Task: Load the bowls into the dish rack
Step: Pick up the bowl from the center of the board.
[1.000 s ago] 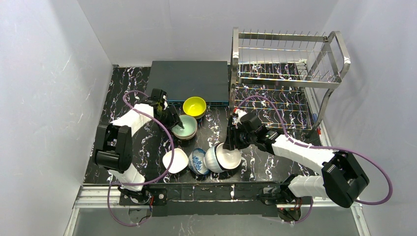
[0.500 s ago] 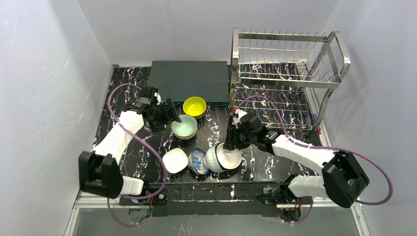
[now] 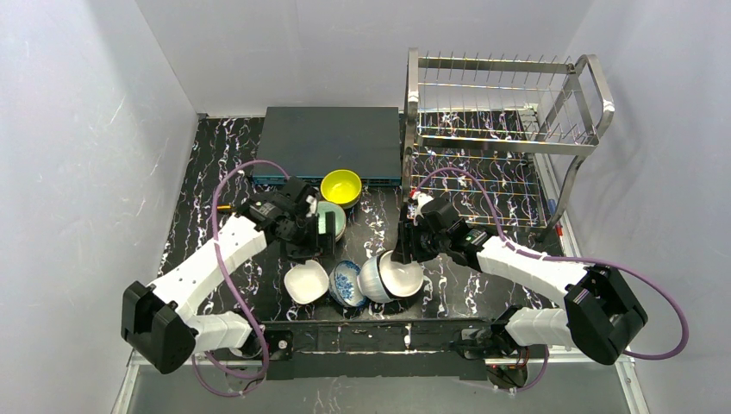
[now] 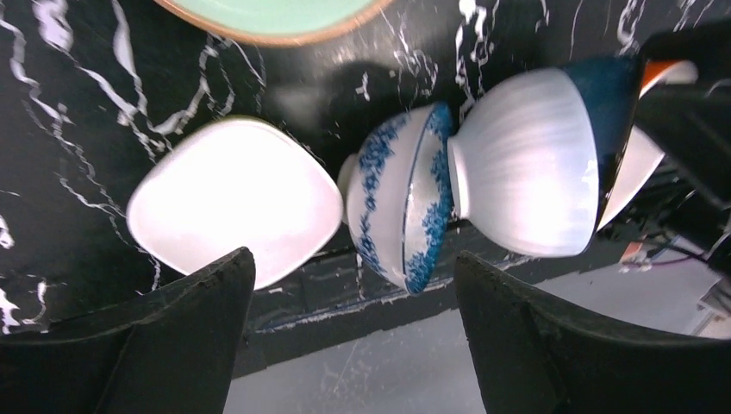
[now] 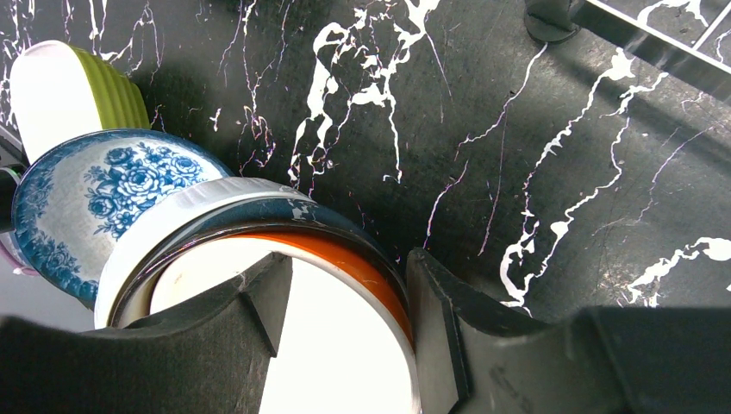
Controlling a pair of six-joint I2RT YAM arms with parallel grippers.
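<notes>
My right gripper (image 3: 398, 250) (image 5: 349, 259) is open and straddles the rim of a nested stack lying on its side: a white ribbed bowl (image 3: 379, 278) (image 5: 185, 211) lined dark blue, then an orange bowl (image 5: 366, 267) and a white bowl (image 5: 336, 362). One finger is inside and one outside. My left gripper (image 3: 312, 235) (image 4: 353, 257) is open and empty, hovering by the pale green bowl (image 3: 329, 220) (image 4: 267, 13). In front lie a white squarish bowl (image 3: 307, 282) (image 4: 237, 211) and a blue floral bowl (image 3: 346, 283) (image 4: 401, 207). A yellow bowl (image 3: 341, 185) sits behind. The dish rack (image 3: 500, 145) holds no bowls.
A flat dark grey-blue box (image 3: 332, 138) lies at the back, left of the rack. A rack foot (image 5: 552, 17) stands close to my right gripper. The front bowls lie near the table's near edge (image 3: 362, 323). White walls enclose the sides.
My left arm swung out to the left, then came back right and forward, and now stands over the near side of the pale green bowl. The right arm and the bowls have not moved.
</notes>
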